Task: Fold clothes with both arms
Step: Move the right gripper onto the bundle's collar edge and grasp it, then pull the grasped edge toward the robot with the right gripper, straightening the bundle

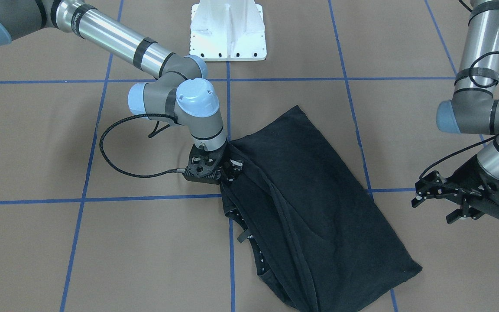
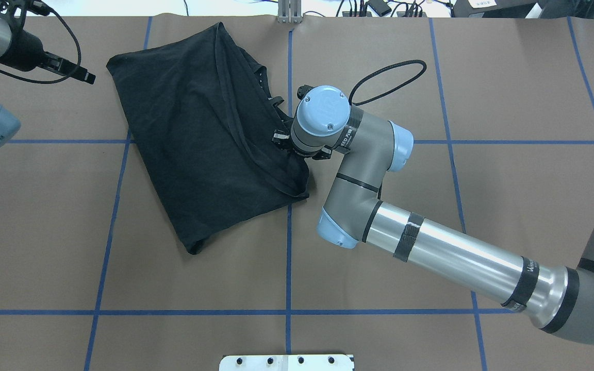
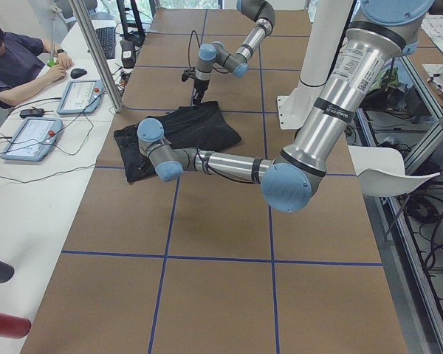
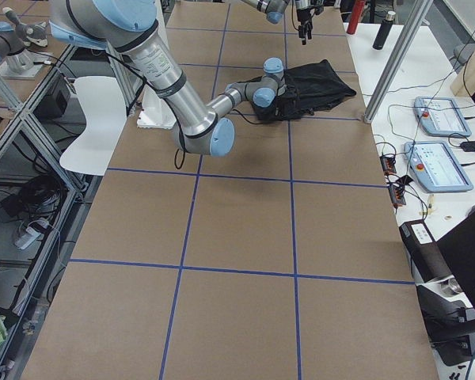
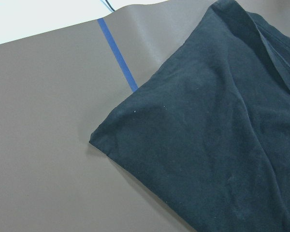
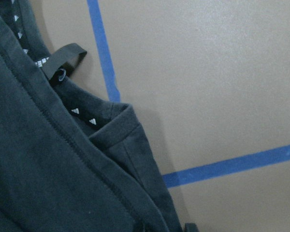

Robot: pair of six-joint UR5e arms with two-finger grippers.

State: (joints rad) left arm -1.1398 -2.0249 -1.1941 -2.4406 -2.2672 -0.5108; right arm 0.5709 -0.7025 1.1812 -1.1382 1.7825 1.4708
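— Where's the black t-shirt [image 1: 319,208]?
— Folded on the table [image 1: 145,260], by the edge farthest from the robot, left half.
— And the grippers?
— Left gripper [image 1: 433,210] is spread wide, clear of it. Right gripper [image 1: 228,173] is down at its collar-side edge; I can't tell whether it grasps.

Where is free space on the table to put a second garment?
Widest bare patch: the near-left table, between the t-shirt and the white pedestal base. The far-right corner beyond the right arm is bare too. Crowded: the shirt's right edge, where the right end effector sits, and the far-left corner by the left end effector.
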